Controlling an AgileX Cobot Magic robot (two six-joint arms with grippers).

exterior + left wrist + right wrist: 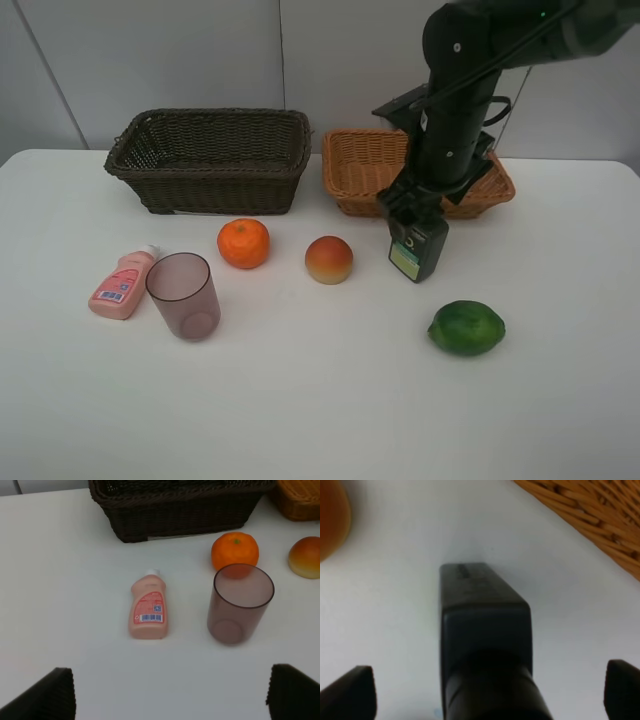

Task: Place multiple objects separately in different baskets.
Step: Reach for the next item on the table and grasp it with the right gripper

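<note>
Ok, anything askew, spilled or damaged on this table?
Nothing spilled or damaged. The pink bottle lies flat on its side beside the upright mauve cup.

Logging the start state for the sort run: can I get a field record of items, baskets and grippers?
dark basket: back left, nothing seen inside
tan basket: back right, partly behind arm
mandarin: before dark basket
peach: right of mandarin
lime: front right, alone
pink bottle: lying, left of cup, apart
cup: upright, empty
dark bottle: before tan basket, under right gripper
right gripper: open, jaws flank dark bottle's cap end, no contact
left gripper: open, holding nothing
</note>
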